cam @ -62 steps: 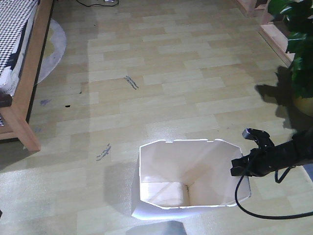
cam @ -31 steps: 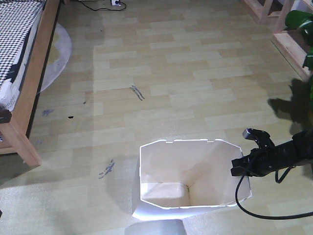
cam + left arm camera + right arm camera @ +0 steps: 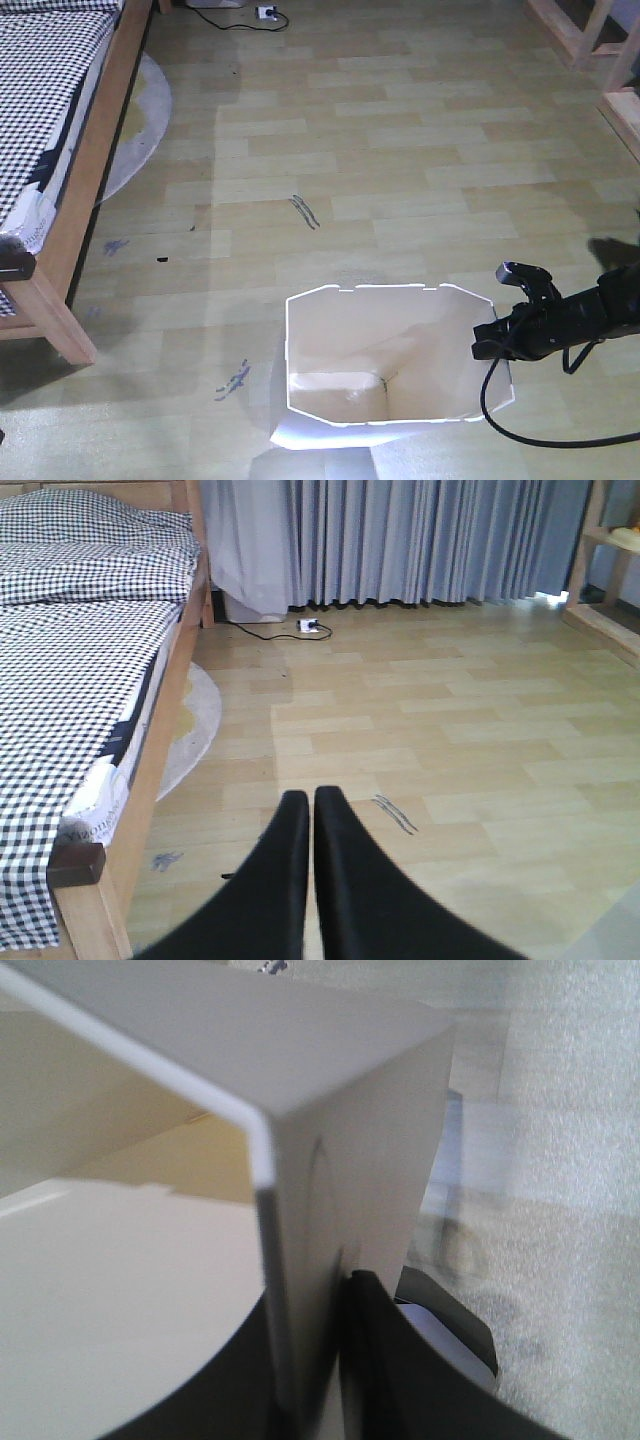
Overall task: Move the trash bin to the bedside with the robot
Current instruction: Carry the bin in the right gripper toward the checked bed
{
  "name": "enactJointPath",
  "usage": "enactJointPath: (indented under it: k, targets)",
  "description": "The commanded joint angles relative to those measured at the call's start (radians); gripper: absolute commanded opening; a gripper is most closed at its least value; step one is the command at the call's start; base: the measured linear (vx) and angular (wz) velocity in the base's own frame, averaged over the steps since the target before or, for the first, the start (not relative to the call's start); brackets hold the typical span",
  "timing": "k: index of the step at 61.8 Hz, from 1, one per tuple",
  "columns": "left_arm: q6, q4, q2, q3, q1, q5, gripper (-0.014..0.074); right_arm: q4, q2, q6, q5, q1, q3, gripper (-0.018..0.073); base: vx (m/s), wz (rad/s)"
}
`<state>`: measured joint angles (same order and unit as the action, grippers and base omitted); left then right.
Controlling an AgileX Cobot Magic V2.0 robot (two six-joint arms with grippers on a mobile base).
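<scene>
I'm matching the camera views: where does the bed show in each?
Front-facing: bed along the left edge.
Left wrist: bed fills the left side.
Right wrist: not in it; only the trash bin wall.
Shared by the first two: the power strip.

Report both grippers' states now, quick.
Left gripper: closed, holding nothing.
Right gripper: closed on the rim of the trash bin.
</scene>
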<state>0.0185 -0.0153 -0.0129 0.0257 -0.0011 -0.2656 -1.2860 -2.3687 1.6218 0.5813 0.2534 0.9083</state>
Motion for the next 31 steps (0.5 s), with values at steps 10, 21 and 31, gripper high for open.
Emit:
enactJointPath:
  k: [10,21,31]
  targets:
    - [0.004,-0.004,-0.015,0.019,0.001,0.069,-0.0006,-0.048,0.071,-0.004,0.226,0.002,0.01,-0.0006,0.23,0.14]
    - [0.004,-0.004,-0.015,0.019,0.001,0.069,-0.0006,-0.048,0.071,-0.004,0.226,0.002,0.01,-0.0006,0.22,0.11]
    - [0.004,-0.004,-0.015,0.019,0.001,0.069,-0.0006,-0.048,0.071,-0.004,0.226,0.002,0.01,-0.0006,0.22,0.06]
